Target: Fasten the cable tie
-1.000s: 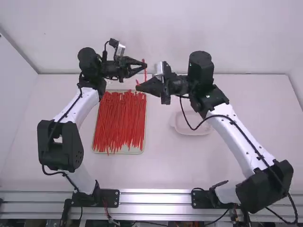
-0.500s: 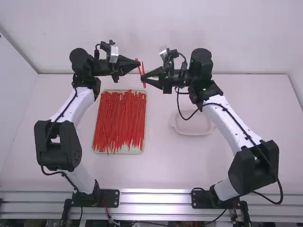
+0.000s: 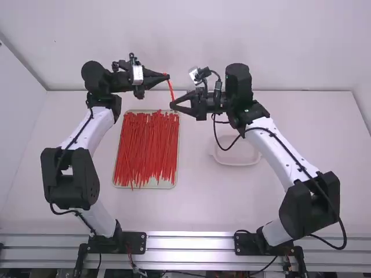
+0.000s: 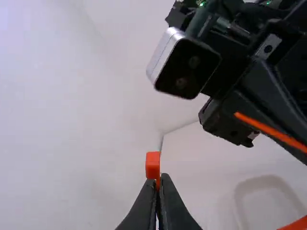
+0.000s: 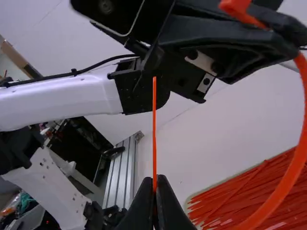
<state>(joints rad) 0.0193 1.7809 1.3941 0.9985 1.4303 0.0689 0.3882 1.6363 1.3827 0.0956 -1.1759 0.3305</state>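
The left fingers (image 4: 154, 190) are pressed together on the small square head of one red cable tie (image 4: 152, 165), and the head stands just clear of their tips. The right fingers (image 5: 150, 192) are closed too, pinching the tie's thin tail, which rises from them as a straight, narrow strip. In the high view the two sets of fingers sit close together in the upper middle of the frame, raised above the tabletop (image 3: 232, 197), the left ones slightly up and to the left of the right. The tie bows in a short curve between them. The tail does not appear to be through the head yet.

The tie looks very light, smooth and springy. It should bend easily across its flat side and push back, so the tail probably needs holding near its tip to aim true. The head is best held by its sides, leaving the slot free. It is unlikely to break but could slip or twist in the grip.

Lower in the frame, left of centre, a tray (image 3: 145, 186) holds a heap of spare ties (image 3: 148, 145), and a shallow white dish (image 3: 220, 157) lies right of centre
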